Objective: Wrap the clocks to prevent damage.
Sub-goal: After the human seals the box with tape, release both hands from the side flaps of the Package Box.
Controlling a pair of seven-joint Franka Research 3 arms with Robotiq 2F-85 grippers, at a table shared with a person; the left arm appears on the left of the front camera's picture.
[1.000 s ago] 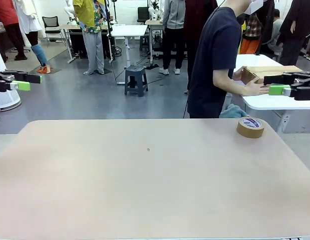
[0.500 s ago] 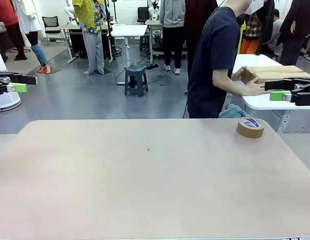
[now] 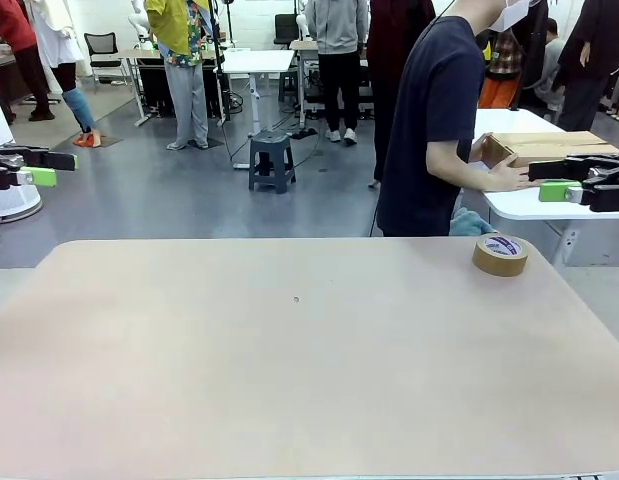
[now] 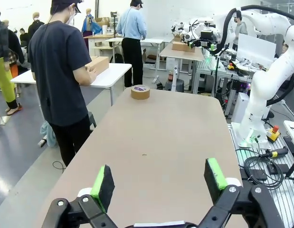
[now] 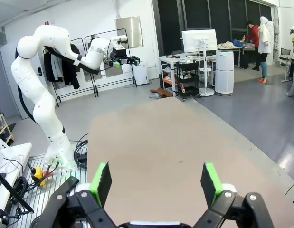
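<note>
The clocks are out of view. My left gripper [image 3: 61, 168] hangs open above the table's far left corner, holding nothing; the left wrist view has its green pads [image 4: 103, 180] spread wide over the bare tabletop [image 4: 161, 137]. My right gripper [image 3: 537, 180] hangs open at the far right, level with the person's hand. Nothing sits between its fingers [image 5: 100, 183] in the right wrist view.
A roll of brown tape [image 3: 500, 255] lies near the table's far right corner, and the left wrist view has the roll [image 4: 140, 91] too. A person in a dark T-shirt [image 3: 429, 120] stands behind it, hands on a cardboard box [image 3: 544, 146] on a white side table.
Both grippers have kept almost still and stayed open. The person has shifted a little at the side table.
</note>
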